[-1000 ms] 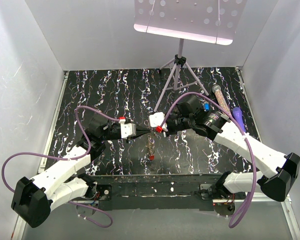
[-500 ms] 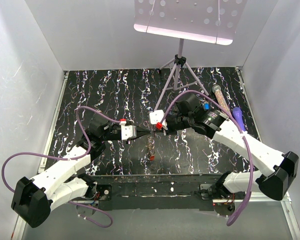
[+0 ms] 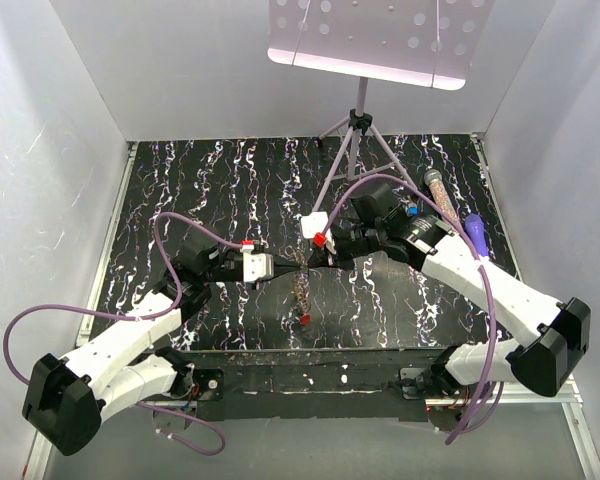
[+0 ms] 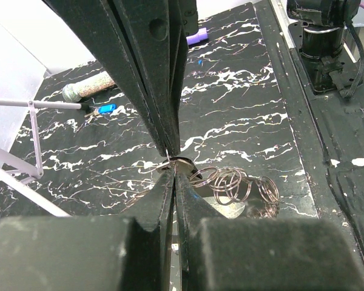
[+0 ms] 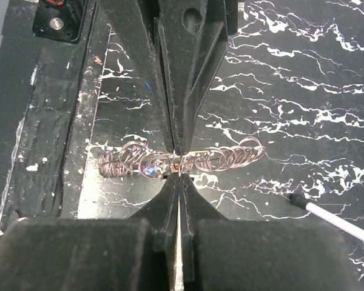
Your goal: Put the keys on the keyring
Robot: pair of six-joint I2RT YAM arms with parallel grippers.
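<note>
Over the middle of the marbled bench (image 3: 210, 180), we see the left fingers (image 4: 139, 73) and right fingers (image 5: 194, 73) both pinched tight on the keyring (image 3: 301, 292), a strand of linked rings dangling between them. Since a second ago, the right fingers have sunk slightly and the left have edged toward them.

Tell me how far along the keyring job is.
Done: one key; I see a red-headed key threaded on the keyring. In hand: the left gripper and right gripper are both shut on its coiled rings, facing each other. Left: a blue-headed key lies on the table beside the glitter tube, apart from the ring, so its threading seems still ahead.
</note>
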